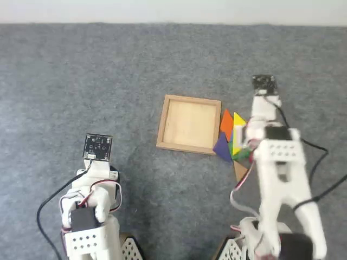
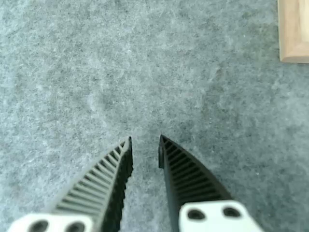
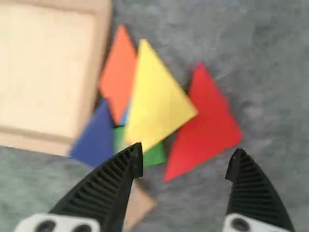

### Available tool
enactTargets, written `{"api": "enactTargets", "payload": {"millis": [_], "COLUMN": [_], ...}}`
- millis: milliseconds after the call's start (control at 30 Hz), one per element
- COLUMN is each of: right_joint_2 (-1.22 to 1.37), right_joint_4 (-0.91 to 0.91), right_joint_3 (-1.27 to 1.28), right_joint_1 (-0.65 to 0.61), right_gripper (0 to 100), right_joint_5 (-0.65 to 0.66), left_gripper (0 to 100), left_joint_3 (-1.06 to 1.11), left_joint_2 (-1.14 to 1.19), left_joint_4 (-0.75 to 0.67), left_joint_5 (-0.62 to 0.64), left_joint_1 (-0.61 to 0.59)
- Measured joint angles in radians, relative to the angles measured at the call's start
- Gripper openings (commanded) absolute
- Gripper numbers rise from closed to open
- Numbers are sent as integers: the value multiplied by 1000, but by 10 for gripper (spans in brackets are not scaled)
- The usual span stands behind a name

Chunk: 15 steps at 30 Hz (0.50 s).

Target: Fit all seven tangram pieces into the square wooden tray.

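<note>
Pincer of the left arm is seen low over the grey table, at the near left side. Its jaws are parted only by a narrow gap, and nothing is held between them. Only the table cover is seen under its tips. The square wooden tray lies well apart from this pincer, further to the right, and one corner of the tray is caught at the border of the left wrist view.

The tray is placed flat near the middle of the table. Just beside its right wall, a heap of tangram pieces is gathered on the table, outside the tray. The orange triangle touches this wall. The yellow triangle is laid partly over the orange one. The blue piece lies by the near right corner of the tray, the green piece is next to it, and the tan piece is nearest to the arms.

Above this heap the right pincer is held with its jaws wide apart, gripping nothing. The red triangle is seen between its two jaws, partly covered by the yellow triangle. One fingertip stands over the green piece.
</note>
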Motion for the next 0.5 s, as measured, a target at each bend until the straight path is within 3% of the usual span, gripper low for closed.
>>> {"api": "enactTargets", "payload": {"millis": [67, 167, 500], "right_joint_2": [55, 132, 388], "right_joint_4": [0, -35, -172], "right_joint_3": [-37, -46, -52], "right_joint_1": [71, 118, 74], "right_gripper": [285, 285, 285], "right_joint_5": [103, 147, 269], "left_gripper": [90, 89, 88], "left_joint_3": [0, 0, 0], "left_joint_2": [0, 0, 0], "left_joint_4": [0, 0, 0], "left_joint_5": [0, 0, 0], "left_joint_1": [0, 0, 0]}}
